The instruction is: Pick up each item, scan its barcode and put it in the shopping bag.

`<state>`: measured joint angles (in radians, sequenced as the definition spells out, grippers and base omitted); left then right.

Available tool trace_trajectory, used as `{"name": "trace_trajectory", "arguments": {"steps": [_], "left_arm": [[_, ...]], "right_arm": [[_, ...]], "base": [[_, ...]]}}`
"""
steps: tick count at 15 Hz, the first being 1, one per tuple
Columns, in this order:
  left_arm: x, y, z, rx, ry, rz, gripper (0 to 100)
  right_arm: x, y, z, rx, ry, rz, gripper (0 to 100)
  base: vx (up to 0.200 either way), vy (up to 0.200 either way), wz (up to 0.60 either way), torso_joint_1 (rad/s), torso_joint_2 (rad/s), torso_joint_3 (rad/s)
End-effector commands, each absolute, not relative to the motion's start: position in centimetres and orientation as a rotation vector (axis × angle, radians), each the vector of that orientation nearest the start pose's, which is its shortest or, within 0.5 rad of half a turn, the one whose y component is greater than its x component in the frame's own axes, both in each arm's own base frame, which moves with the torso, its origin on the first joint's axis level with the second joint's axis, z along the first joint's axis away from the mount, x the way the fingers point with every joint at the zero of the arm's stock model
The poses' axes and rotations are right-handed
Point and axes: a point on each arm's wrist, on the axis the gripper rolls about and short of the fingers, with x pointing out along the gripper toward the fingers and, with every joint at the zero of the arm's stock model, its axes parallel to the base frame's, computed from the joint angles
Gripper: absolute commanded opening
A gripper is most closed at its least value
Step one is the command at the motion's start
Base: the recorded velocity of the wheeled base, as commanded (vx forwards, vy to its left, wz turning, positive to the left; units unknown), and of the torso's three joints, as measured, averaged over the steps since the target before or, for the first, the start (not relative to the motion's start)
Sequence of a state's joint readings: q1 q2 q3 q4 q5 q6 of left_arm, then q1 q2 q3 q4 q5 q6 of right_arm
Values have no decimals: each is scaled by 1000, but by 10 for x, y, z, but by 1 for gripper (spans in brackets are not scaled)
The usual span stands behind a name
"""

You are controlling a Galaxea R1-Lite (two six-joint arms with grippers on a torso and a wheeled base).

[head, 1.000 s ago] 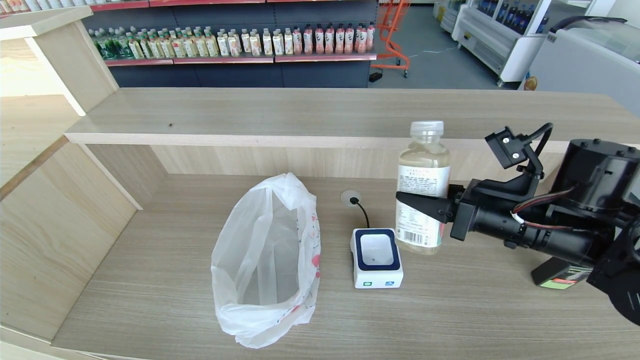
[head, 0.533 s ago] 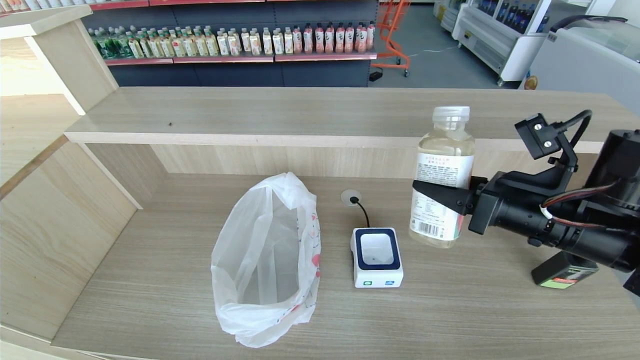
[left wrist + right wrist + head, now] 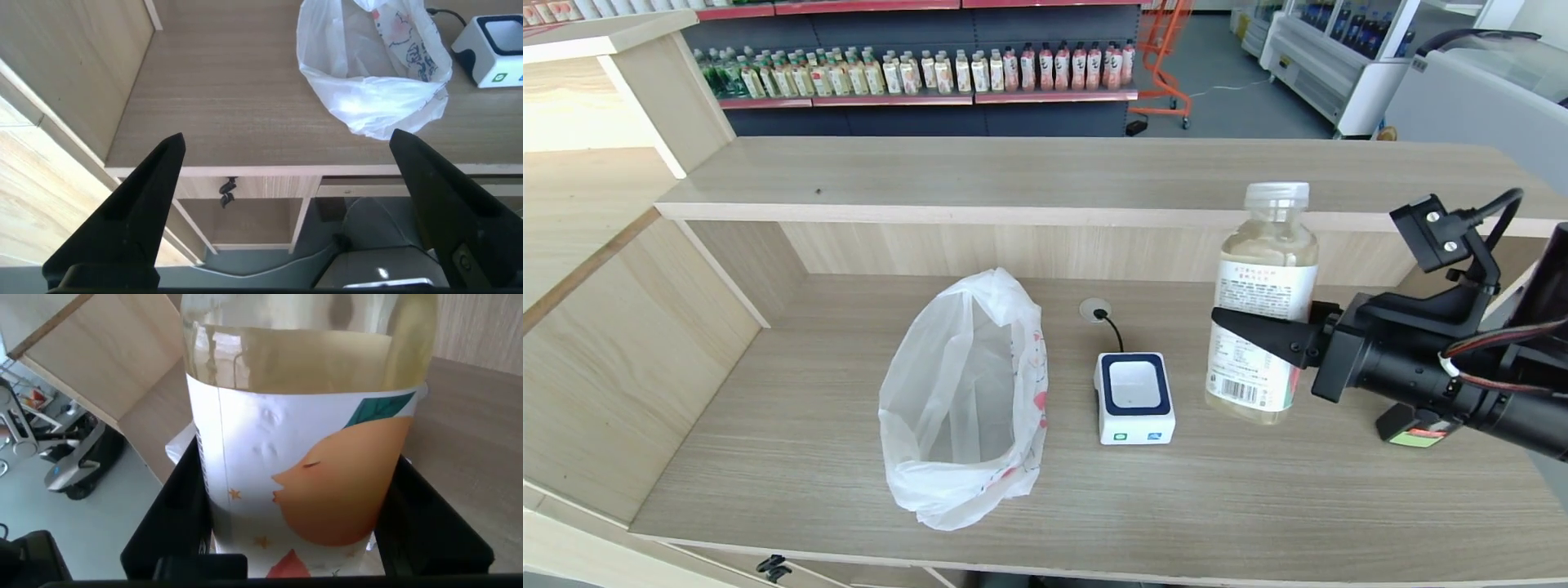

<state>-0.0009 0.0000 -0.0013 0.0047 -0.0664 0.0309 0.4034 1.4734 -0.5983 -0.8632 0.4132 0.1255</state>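
Pale wood-grain counter (image 3: 1258, 506), closed in along its back and left edges by upright panels of the same wood, with a raised ledge (image 3: 1013, 175) running above the back edge. Carries, left of the middle, a white plastic shopping bag (image 3: 964, 400), mouth open and gaping upward, red print down one side. Carries just beside it, about the middle, a small white barcode scanner (image 3: 1134, 398) with a dark blue frame around its window. Black cable (image 3: 1112, 331) from the scanner to a round grommet (image 3: 1094, 310) near the back edge. Toward the right edge, a small dark box (image 3: 1409, 429) with a green and red label, partly hidden.
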Motion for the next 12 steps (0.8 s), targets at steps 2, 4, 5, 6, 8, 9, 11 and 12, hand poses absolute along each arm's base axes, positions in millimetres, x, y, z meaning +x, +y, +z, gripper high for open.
{"name": "trace_trajectory", "arguments": {"steps": [2,4,5,6,8,9,11,12], "left_arm": [[-23,-1,75,31,2,-68,100],[-23,-1,75,29,4,-68,100],[-23,-1,75,29,5,-68,100],[-23,-1,75,31,4,-68,100],[-23,-1,75,31,4,-68,100],[-23,-1,75,29,4,-68,100],[-23,-1,75,29,2,-68,100],[-23,-1,75,29,2,-68,100]], "right_arm": [[209,104,216,199,93,831,0],[207,104,214,202,140,830,0],[207,106,213,201,151,838,0],[205,110,211,203,161,856,0],[204,114,206,256,217,864,0],[204,117,202,262,256,870,0],[209,121,192,259,315,865,0],[216,129,181,255,364,870,0]], "base": [[0,200,0,5,2,7],[0,200,0,14,10,-5],[0,0,0,0,0,0],[0,0,0,0,0,0],[0,0,0,0,0,0],[0,0,0,0,0,0],[0,0,0,0,0,0],[0,0,0,0,0,0]]}}
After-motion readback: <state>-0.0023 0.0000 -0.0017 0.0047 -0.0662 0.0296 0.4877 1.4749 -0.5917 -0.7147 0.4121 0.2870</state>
